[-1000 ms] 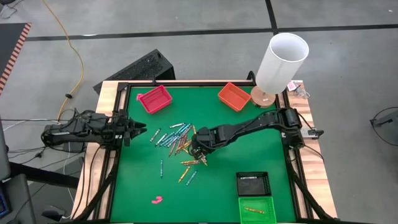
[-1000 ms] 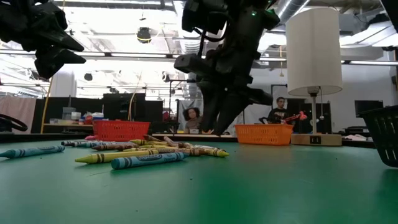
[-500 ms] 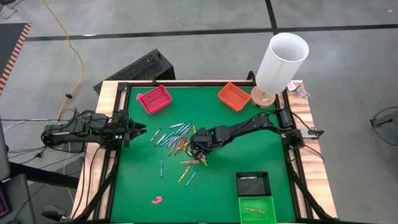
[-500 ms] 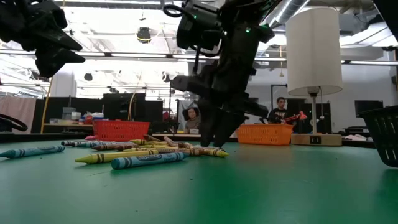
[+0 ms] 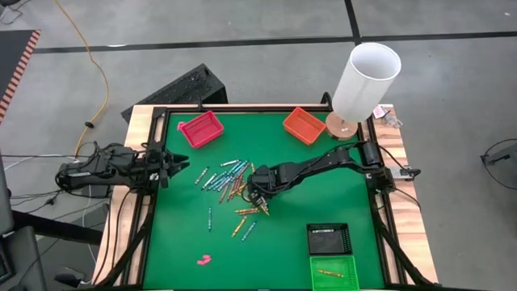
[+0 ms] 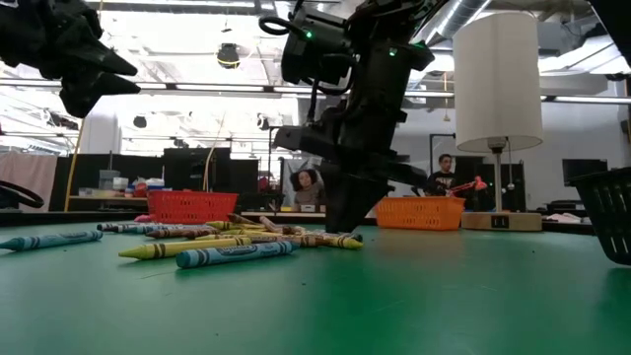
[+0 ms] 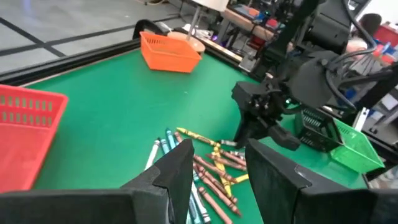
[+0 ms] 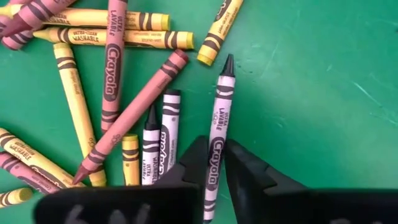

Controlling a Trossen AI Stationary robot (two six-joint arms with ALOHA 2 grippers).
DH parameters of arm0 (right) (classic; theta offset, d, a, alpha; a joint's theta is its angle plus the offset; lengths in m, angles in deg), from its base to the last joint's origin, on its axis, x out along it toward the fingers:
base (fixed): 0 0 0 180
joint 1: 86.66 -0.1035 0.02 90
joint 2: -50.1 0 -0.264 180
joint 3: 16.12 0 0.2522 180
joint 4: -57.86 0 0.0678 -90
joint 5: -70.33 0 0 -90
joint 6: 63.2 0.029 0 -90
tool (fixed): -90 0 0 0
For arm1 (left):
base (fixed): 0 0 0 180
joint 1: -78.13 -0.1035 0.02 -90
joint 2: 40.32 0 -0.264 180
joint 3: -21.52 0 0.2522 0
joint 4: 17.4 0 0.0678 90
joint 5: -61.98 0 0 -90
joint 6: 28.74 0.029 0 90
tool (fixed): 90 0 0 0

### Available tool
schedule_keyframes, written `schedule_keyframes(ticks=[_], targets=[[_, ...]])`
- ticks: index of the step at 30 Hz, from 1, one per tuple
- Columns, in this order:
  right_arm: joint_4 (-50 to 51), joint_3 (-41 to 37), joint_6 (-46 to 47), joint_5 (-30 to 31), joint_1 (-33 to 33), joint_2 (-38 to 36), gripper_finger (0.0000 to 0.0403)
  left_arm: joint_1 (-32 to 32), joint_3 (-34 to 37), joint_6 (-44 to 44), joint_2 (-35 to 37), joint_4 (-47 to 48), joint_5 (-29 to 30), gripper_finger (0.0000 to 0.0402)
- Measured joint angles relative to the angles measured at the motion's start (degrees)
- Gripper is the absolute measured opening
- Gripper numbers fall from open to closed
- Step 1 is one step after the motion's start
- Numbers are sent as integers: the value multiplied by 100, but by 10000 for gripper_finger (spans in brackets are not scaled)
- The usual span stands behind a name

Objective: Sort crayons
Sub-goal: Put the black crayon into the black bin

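The right gripper (image 8: 214, 163) is closing on a black crayon (image 8: 219, 127) at the pile's (image 5: 234, 190) right edge, mid-table, its long axis running straight out between the fingers. The left gripper (image 5: 179, 169) is waiting spread at the left edge.

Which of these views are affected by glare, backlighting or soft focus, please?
Low view: bright ceiling lights backlight the right gripper into a silhouette; the crayons stay legible. Left wrist view: the left gripper fingers are soft up close. Right wrist view: even light, crisp labels. High view: flat, no glare.
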Motion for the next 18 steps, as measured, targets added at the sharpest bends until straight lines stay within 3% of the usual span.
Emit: schedule_keyframes(ticks=[5,12,18], targets=[[98,7,0,-32,0,-5,9,1,151,86,-10,-313,58,135],[389,190,-198,-152,-62,-138,3,2,419,81,-11,-629,23,135],[1148,411,-575,-31,-183,-830,1,1,428,83,-9,-643,23,135]])
